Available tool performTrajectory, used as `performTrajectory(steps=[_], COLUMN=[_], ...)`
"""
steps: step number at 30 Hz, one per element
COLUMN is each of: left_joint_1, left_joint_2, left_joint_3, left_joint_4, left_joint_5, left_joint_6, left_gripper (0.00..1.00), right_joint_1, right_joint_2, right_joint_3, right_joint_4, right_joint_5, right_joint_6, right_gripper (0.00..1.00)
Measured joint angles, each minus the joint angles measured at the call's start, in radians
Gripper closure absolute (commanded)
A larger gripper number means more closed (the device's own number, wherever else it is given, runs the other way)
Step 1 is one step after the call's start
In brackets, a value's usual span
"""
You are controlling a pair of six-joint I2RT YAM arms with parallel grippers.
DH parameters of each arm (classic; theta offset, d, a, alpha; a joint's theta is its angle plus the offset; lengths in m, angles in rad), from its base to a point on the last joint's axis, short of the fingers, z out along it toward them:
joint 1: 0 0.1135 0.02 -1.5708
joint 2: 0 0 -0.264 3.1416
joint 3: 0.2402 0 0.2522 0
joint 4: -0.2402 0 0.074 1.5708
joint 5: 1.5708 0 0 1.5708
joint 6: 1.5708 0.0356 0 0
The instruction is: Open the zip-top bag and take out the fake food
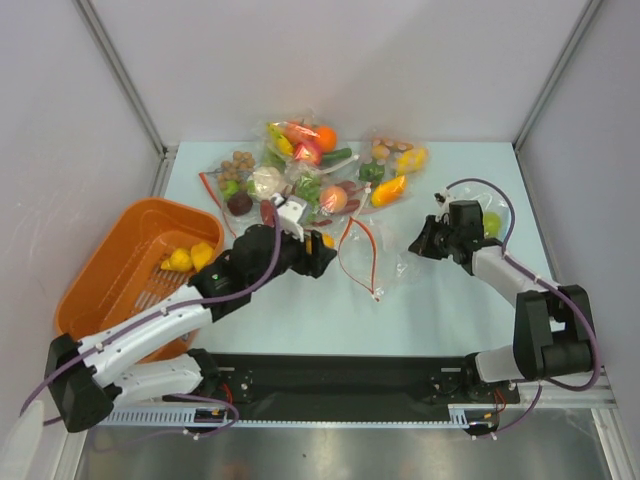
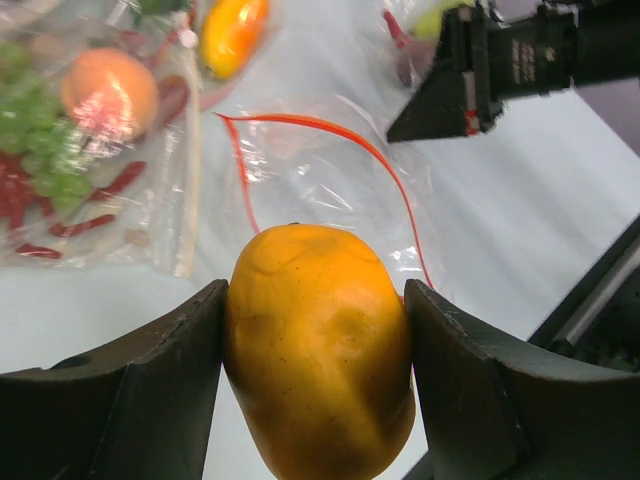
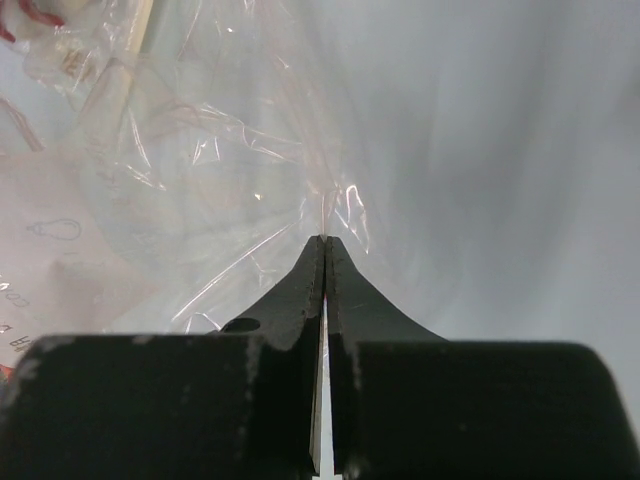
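Orange-yellow plastic, glossy and rounded: that is the fake food [image 2: 318, 350] clamped across its middle in my left gripper [image 2: 316, 300], whose 2 fingers [image 2: 150, 390] stand wide around it, 1 touching each flank. The zip-top bag [image 2: 320, 185] lies flat on the table [image 1: 450, 300] just beyond the fruit and apart from it, its red zip strip [image 2: 335, 125] curving around the mouth. As far as I can see, the pouch is empty. My right gripper [image 3: 322, 245] is closed flat, and the film's creases run into its tips, so I judge it pinches an edge of the bag on the side away from the fruit. To do this step well I would squeeze evenly, since a slick curved skin can squirt out. I would carry the piece left over the rim of the orange basket [image 1: 110, 250], where 2 yellow pieces [image 1: 190, 258] lie, and lower it before letting go.
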Motion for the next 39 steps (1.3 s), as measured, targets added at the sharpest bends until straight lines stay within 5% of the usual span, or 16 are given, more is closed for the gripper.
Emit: performTrajectory(steps=[8, 15, 21, 32, 39], left_joint_1=[0.215, 0.391, 0.565, 0.844, 0.972], left_joint_2=[-0.094, -0.148, -0.229, -0.229, -0.229], left_joint_3=[-0.019, -0.018, -0.011, 0.056, 0.002], left_joint_4=[-0.056, -0.159, -0.237, -0.417, -0.442], left_joint_5=[0.012, -0.045, -0.129, -0.286, -0.265], left_joint_6=[-0.008, -0.008, -0.008, 0.037, 0.061], left_gripper=[0.57, 0.57, 0.53, 0.5, 0.0], right_joint_1=[-0.009, -0.014, -0.023, -0.064, -0.084], right_joint_2=[-0.042, -0.106, -0.186, -0.282, -0.293], right_joint_3=[0.013, 0.022, 0.053, 0.081, 0.084], right_joint_4=[-0.051, -0.117, -0.177, -0.228, -0.227], right_joint_5=[0.069, 0.121, 0.175, 0.198, 0.171], right_joint_6=[-0.035, -0.061, -0.083, -0.087, -0.088], right_gripper=[0.92, 0.55, 0.32, 0.28, 0.28])
